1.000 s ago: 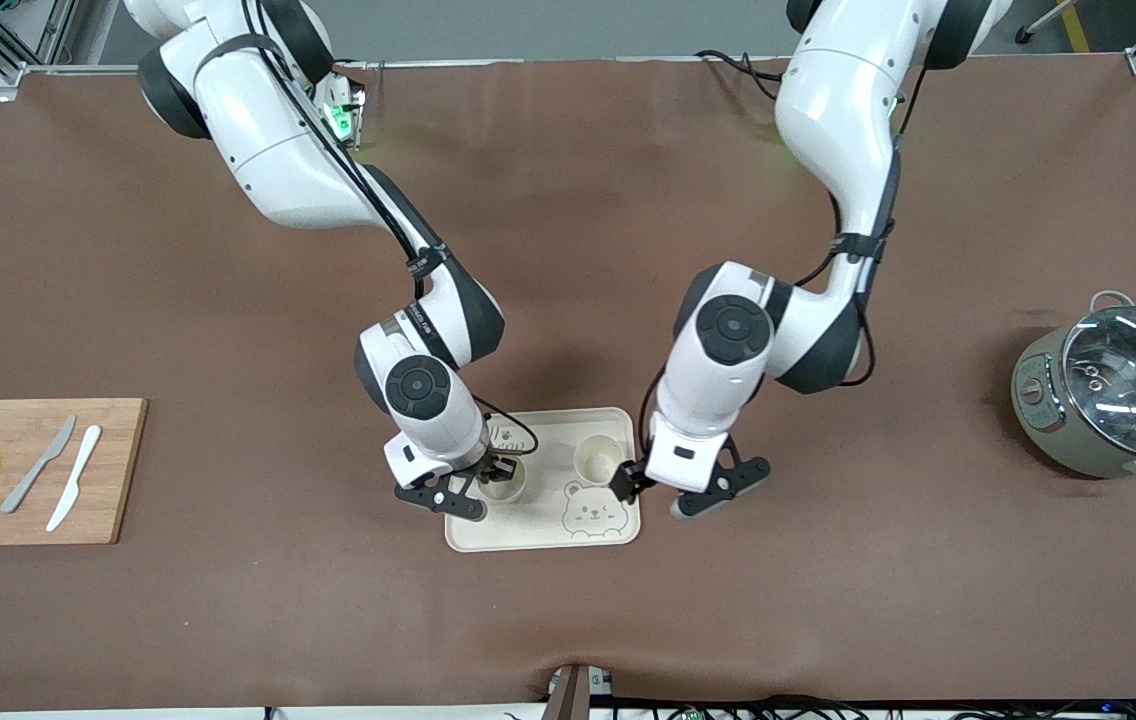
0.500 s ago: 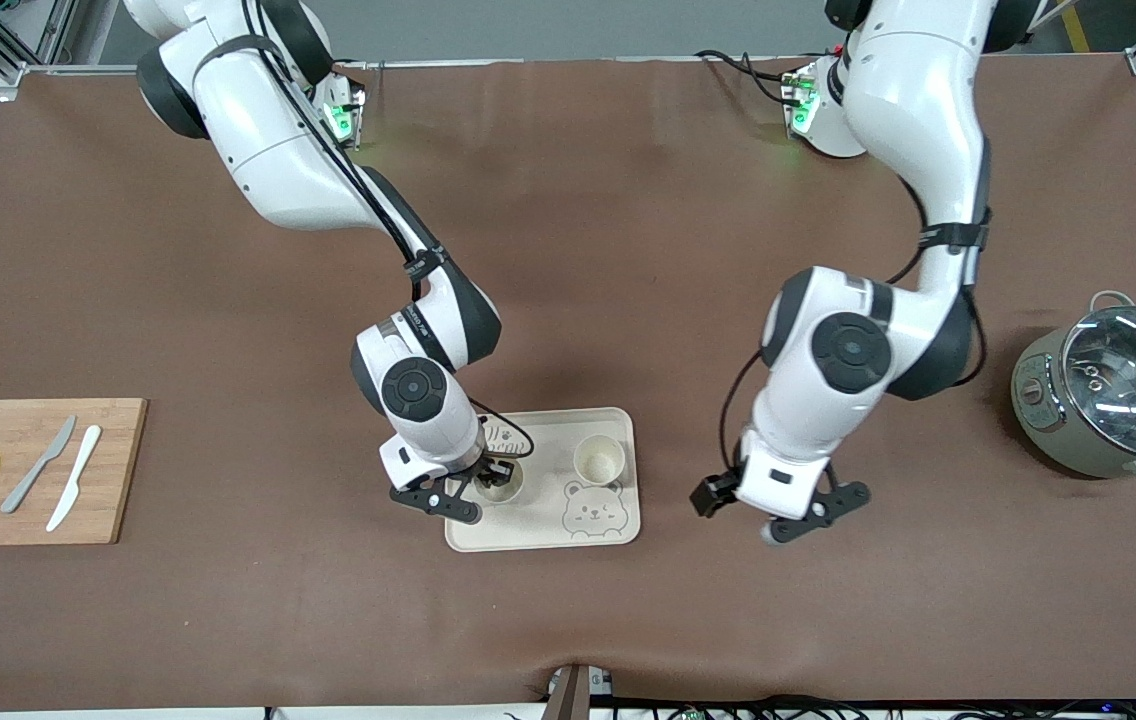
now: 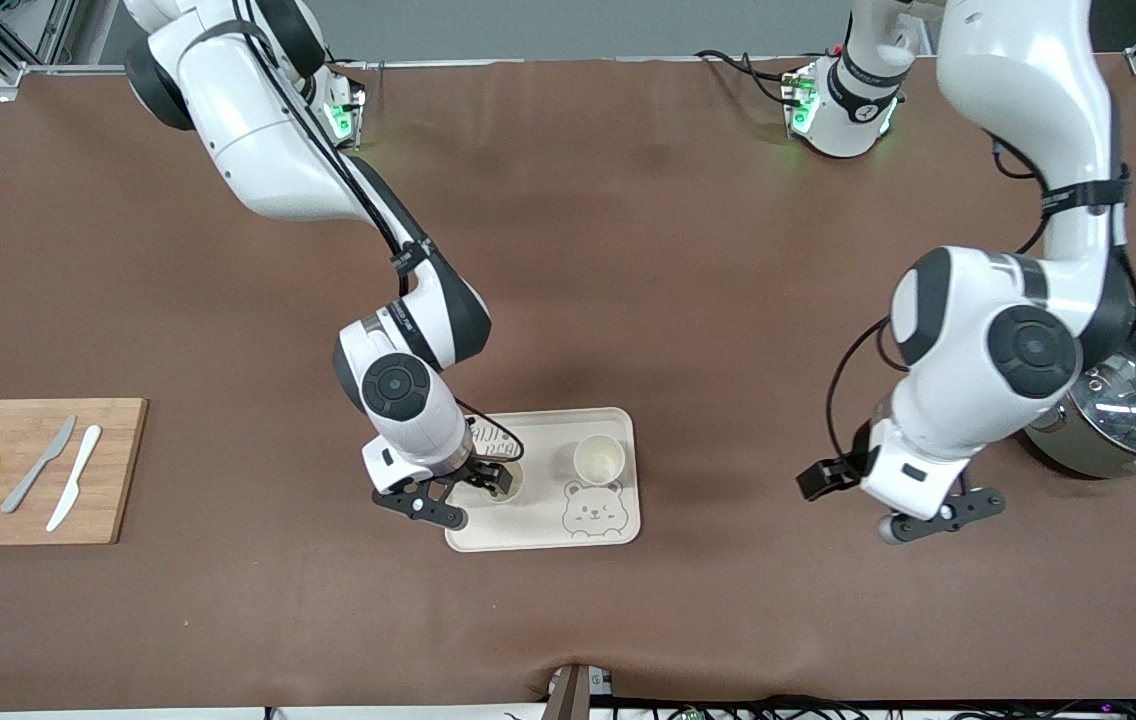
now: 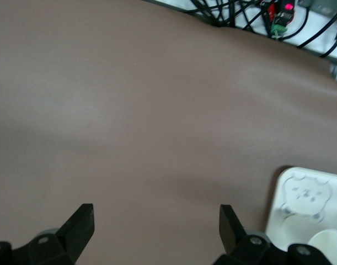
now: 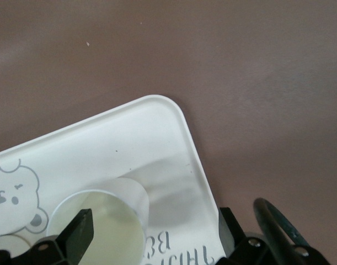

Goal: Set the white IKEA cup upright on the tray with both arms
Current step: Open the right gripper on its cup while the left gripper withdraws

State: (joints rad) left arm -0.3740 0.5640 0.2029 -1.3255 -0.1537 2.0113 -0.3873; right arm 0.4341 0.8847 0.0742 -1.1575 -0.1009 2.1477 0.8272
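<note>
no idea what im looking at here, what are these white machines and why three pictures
These are two white robot arms at a brown table, each ending in a small black two-finger gripper. One picture looks down from a high camera; the other two come from cameras on the arms' wrists.

The right gripper is over a cream tray, open above a white cup standing upright. A second cup stands beside it on the tray. The left gripper is open and holds nothing, over bare table near a lidded pot. At the right arm's end, a cutting board carries two knives and lemon slices.
</note>
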